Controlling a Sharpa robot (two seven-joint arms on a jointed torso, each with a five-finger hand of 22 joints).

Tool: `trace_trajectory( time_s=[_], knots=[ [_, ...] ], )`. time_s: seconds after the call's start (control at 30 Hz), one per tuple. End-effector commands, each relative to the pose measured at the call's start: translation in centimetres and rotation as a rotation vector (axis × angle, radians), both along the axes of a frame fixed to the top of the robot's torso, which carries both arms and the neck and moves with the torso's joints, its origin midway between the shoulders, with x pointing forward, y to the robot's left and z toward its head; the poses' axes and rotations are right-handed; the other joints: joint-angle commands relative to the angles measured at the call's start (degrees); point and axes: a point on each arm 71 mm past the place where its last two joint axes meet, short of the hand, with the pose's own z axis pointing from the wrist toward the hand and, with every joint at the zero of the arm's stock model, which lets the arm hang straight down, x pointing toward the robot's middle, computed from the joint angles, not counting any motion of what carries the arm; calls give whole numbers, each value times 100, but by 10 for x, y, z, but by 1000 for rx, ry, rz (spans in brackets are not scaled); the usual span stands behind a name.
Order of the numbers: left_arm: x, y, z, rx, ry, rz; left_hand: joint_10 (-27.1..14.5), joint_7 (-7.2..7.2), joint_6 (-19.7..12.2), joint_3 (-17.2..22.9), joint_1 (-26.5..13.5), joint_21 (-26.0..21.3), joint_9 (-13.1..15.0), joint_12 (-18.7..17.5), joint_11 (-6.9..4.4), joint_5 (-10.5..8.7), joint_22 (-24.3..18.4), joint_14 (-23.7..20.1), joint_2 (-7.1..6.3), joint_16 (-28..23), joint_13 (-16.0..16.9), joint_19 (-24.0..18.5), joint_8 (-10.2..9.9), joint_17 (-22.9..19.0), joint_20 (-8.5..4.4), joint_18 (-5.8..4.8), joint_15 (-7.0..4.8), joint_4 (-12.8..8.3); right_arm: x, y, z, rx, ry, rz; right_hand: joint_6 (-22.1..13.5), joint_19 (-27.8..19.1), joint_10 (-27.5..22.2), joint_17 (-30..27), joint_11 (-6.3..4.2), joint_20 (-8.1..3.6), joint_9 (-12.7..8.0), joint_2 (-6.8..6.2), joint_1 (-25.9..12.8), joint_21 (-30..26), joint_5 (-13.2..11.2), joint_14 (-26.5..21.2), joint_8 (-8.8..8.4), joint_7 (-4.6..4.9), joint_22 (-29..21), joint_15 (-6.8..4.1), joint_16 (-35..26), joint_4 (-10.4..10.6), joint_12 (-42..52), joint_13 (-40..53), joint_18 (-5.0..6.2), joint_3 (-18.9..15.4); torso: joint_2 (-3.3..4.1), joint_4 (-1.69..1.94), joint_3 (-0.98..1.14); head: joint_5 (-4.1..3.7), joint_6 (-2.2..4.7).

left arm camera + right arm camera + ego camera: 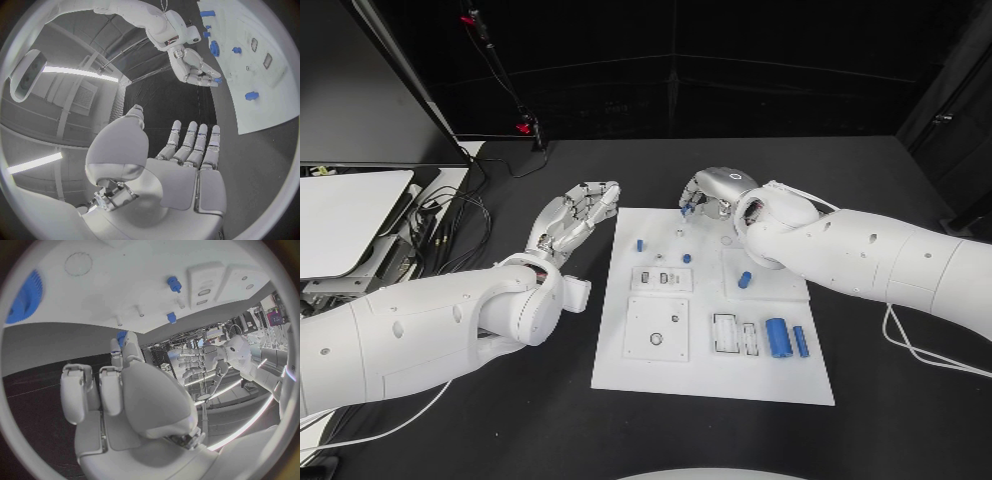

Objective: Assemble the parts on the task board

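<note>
The white task board (718, 380) lies mid-table. On it are two small blue pegs (639, 244) (687, 258), a short blue piece (744, 279), and a thick blue cylinder (777, 333) beside a thinner one (799, 341). My right hand (721, 192) hovers over the board's far edge, its fingers curled around a small blue part (685, 208). That part also shows at the fingertips in the right wrist view (122, 335) and the left wrist view (217, 80). My left hand (574, 220) is off the board's left side, fingers straight and apart, holding nothing (187, 150).
A white surface (343, 215) and a tangle of cables (459, 215) sit at the table's left edge. A dark stand with red clips (495, 60) rises at the back left. The board has several recessed sockets (656, 340) near its middle.
</note>
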Motion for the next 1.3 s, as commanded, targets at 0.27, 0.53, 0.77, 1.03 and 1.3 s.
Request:
trace_trajectory(
  time_s=[0.27, 0.53, 0.77, 1.03, 1.3],
  knots=[
    [-8, 0, 21, -97, -285, -37, 36, 899, 3, 25, -10, 17, -6, 29, -11, 39, 7, 35, 53, 29, -1, -31, -30, 7, -1, 59, -3, -2, 4, 2, -2, -30, 33, 1, 29, 395, 44, -1, 12, -11, -7, -5, 92, 33, 28, 349, -35, 27, 1139, 24, -7, 44, -68, 5, -42, 1, 29, 43, 9, 41, -35],
    [-8, 1, 21, -95, -284, -34, 35, 899, 2, 26, -6, 17, -6, 29, -11, 43, 6, 35, 59, 29, -1, -33, -31, 7, -1, 58, -3, -2, 5, 2, -3, -36, 34, -11, 29, 395, 43, 8, 27, -2, -8, -4, 119, 32, 29, 350, -61, 38, 1138, 37, -5, 53, -113, 5, -42, 12, 23, 22, 0, 49, -42],
    [-8, 1, 20, -95, -283, -35, 35, 899, 1, 26, -4, 16, -6, 29, -11, 45, 6, 34, 62, 30, -1, -34, -32, 6, -1, 58, -3, -3, 6, 1, -4, -43, 44, -18, 24, 396, 42, 9, 37, 4, -10, -7, 123, 32, 28, 350, -78, 47, 1140, 45, -4, 66, -139, 5, -43, 12, 22, 29, 0, 29, -68],
    [-7, 1, 20, -93, -279, -35, 35, 899, 0, 27, 1, 18, -6, 30, -11, 49, 6, 34, 68, 30, -1, -35, -33, 6, 0, 58, -3, -3, 7, 3, -5, -55, 51, -23, 15, 397, 39, 14, 47, 11, -12, -9, 133, 33, 29, 350, -100, 54, 1142, 53, -3, 77, -168, 5, -43, 15, 20, 31, -2, 21, -118],
    [-7, 0, 20, -94, -277, -36, 34, 900, -1, 27, 3, 17, -6, 30, -11, 51, 6, 34, 71, 31, -2, -36, -34, 6, 1, 57, -3, -3, 8, 7, -6, -65, 56, -32, 2, 395, 31, 11, 53, 18, -14, -12, 149, 32, 29, 350, -126, 57, 1140, 61, -2, 86, -203, 5, -42, 21, 18, 29, -4, 10, -128]
  ],
)
